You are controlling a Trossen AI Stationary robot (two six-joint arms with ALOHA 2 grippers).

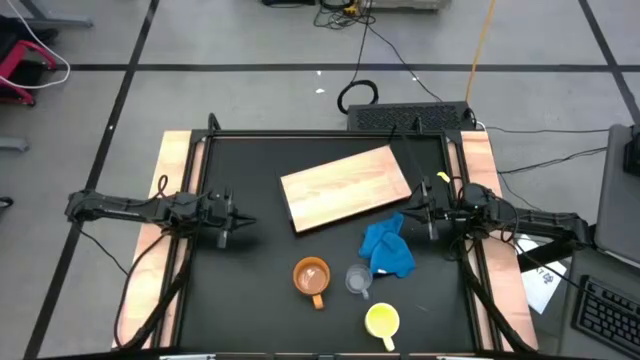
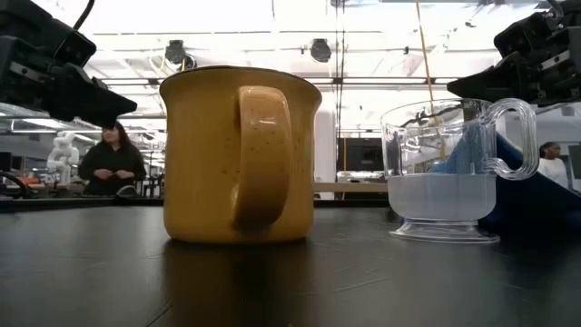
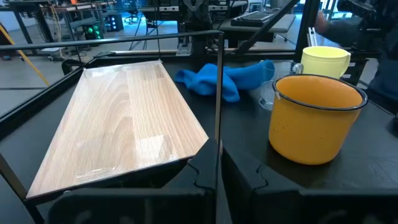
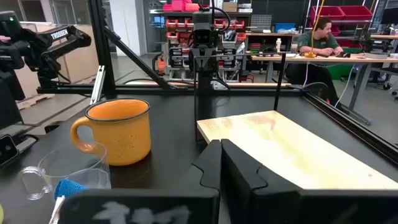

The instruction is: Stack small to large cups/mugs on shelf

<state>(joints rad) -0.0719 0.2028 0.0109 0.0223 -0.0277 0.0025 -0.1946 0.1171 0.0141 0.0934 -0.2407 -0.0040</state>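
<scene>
The shelf (image 1: 346,186), a pale wooden board, lies flat and skewed on the black worktop (image 1: 250,290), and everything else is placed here from it. Just in front of its right near corner is a crumpled blue cloth (image 1: 386,248). Nearer the front edge than the shelf stand the three cups, all upright and none on the board: the orange mug (image 1: 311,276) sits just in front of the shelf's left near corner, its handle pointing away from the shelf; the glass cup (image 1: 358,280) stands just beside the orange mug on its right, against the cloth's lower edge; the yellow mug (image 1: 382,321) is farthest from the shelf, apart from the other two, close to the worktop's front edge. In the low view the orange mug (image 2: 240,154) fills the middle, handle forward, with the glass cup (image 2: 445,173) to its right and the cloth showing through the glass. The left tool (image 1: 236,221) hovers off the shelf's left end, well apart from every cup, its fingers (image 3: 199,180) clenched together and grasping nothing. The right tool (image 1: 418,211) hangs just past the shelf's right end, above the cloth's upper edge, its fingers (image 4: 214,165) likewise pressed together and empty. Beyond the worktop, people sit at desks in the room.
</scene>
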